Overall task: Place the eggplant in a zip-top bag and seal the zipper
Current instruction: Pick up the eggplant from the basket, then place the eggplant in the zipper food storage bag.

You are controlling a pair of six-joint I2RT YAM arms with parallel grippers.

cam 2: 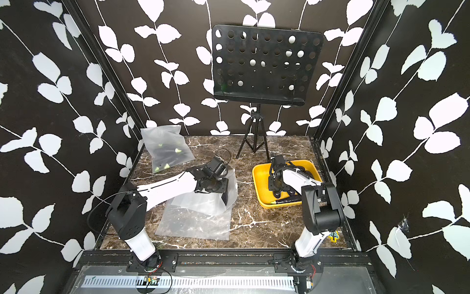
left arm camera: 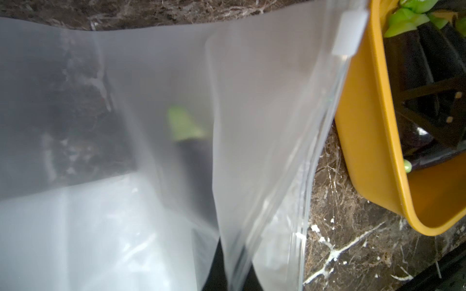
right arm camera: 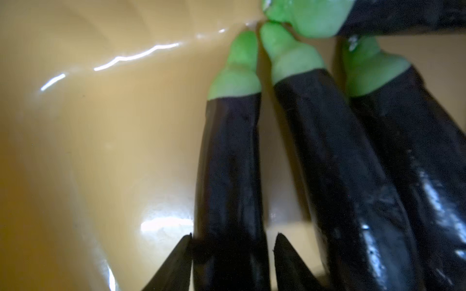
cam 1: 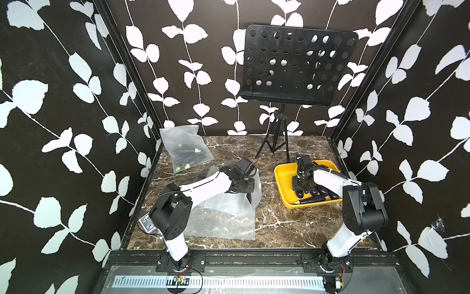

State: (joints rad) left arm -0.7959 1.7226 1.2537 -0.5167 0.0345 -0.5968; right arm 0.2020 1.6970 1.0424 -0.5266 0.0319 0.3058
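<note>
Inside the yellow tray (cam 1: 282,175), the right claw (right arm camera: 234,236) is straddling one eggplant (right arm camera: 229,163) part-open, its long axis running straight ahead, while beside the tray the left claw (left arm camera: 222,274) is pinching the bag (cam 1: 229,211).

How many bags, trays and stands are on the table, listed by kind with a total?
Bags: 2, namely the filled bag and the lifted bag
Tray: 1
Music stand: 1
Total: 4
</note>
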